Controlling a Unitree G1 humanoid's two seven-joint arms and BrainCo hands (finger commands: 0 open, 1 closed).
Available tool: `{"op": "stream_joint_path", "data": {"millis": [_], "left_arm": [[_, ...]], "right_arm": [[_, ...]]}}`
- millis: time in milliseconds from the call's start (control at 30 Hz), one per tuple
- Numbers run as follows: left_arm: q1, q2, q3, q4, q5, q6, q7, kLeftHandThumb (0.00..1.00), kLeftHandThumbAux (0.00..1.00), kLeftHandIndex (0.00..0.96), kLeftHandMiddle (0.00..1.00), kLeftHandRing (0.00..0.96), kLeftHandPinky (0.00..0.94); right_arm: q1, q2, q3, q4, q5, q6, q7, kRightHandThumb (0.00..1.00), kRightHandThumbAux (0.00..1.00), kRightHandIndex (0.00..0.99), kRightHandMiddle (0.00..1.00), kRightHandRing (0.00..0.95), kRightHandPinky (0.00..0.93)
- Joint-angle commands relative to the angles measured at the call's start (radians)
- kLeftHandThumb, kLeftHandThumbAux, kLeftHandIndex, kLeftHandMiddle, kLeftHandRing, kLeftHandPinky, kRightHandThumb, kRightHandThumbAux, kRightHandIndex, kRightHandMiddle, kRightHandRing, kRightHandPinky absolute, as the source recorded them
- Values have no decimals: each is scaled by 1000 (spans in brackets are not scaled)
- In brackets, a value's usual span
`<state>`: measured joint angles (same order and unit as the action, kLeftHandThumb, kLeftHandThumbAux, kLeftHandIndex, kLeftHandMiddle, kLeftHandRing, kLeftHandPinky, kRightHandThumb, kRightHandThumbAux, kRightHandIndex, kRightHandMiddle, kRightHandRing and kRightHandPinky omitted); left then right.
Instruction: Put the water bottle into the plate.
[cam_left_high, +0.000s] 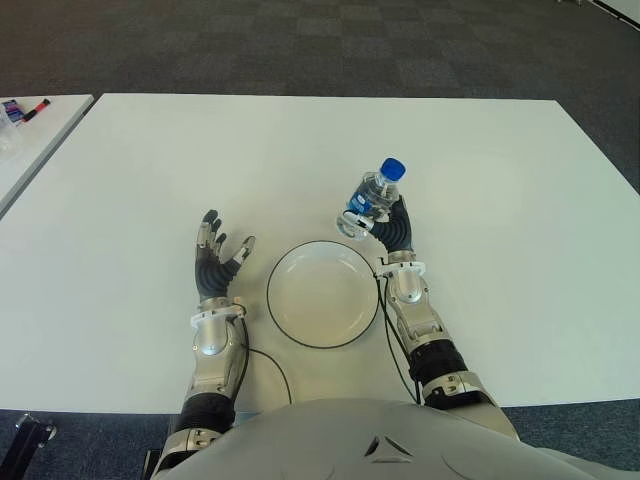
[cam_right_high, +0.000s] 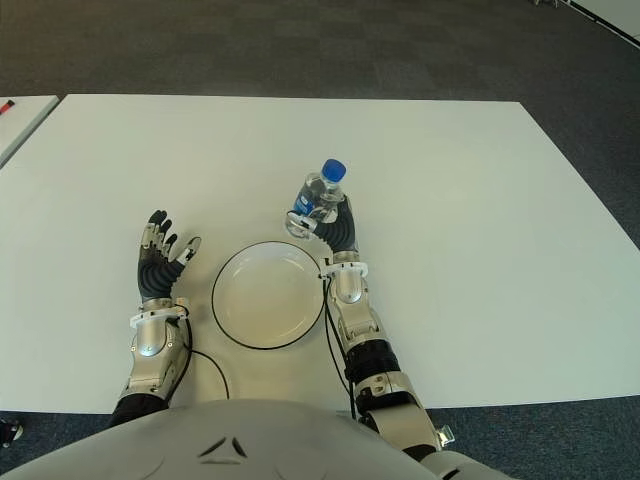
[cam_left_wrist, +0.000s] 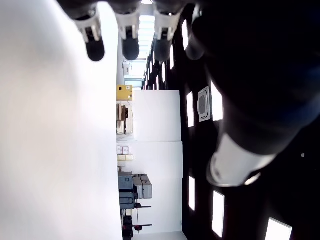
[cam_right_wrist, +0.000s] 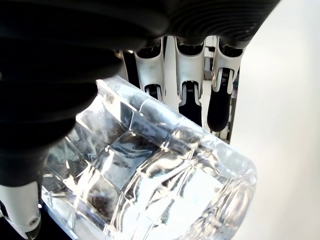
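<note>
I'm seeing the right hand (cam_left_high: 392, 228) gripping the water bottle (cam_left_high: 371, 197), fingers (cam_right_wrist: 191, 95) wrapping round the clear ribbed body. In the right wrist view the bottle (cam_right_wrist: 150, 175) is filling the palm, three fingertips curling over its far side and the thumb pressing the near side. The bottle is tilting, blue cap (cam_left_high: 393, 168) pointing up and away past the fingertips, base sitting low by the thumb side. It's just beyond the far-right rim of the plate (cam_left_high: 322, 293), not inside it. I can't tell whether the base is touching the table (cam_left_high: 500, 200).

The plate is lying just inboard of the right wrist, between the two hands.

The left hand (cam_left_high: 214, 262) is showing just left of the plate, fingers (cam_left_wrist: 131, 37) spreading open and holding nothing, palm facing the plate. I can't tell if it's touching the table.

A second table (cam_left_high: 30, 135) is sitting well off past the left hand's fingertips, with small items (cam_left_high: 22, 109) on it too tiny to identify.
</note>
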<state>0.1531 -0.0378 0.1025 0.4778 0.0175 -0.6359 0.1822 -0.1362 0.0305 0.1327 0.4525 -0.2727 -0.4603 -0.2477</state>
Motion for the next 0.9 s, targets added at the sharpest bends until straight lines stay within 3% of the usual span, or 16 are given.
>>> {"op": "stream_joint_path", "data": {"millis": [33, 467, 600, 900], "left_arm": [[40, -6, -3, 66, 3, 35, -11, 197, 806, 51, 28, 0, 35], [32, -3, -3, 66, -2, 49, -17, 173, 818, 56, 16, 0, 24], [28, 1, -8, 66, 16, 60, -8, 132, 833, 44, 8, 0, 20], [32, -3, -10, 54, 31, 69, 2, 74, 862, 28, 2, 0, 16]], "right_arm": [[21, -30, 28, -34, -83, -10, -35, 954, 657, 389, 504, 527, 851], [16, -63, 62, 37, -155, -52, -98, 954, 657, 390, 509, 511, 846], [12, -67, 68, 52, -142, -50, -73, 954, 657, 389, 508, 508, 846], [0, -69, 72, 114, -117, -130, -69, 954, 658, 388, 508, 509, 847]]}}
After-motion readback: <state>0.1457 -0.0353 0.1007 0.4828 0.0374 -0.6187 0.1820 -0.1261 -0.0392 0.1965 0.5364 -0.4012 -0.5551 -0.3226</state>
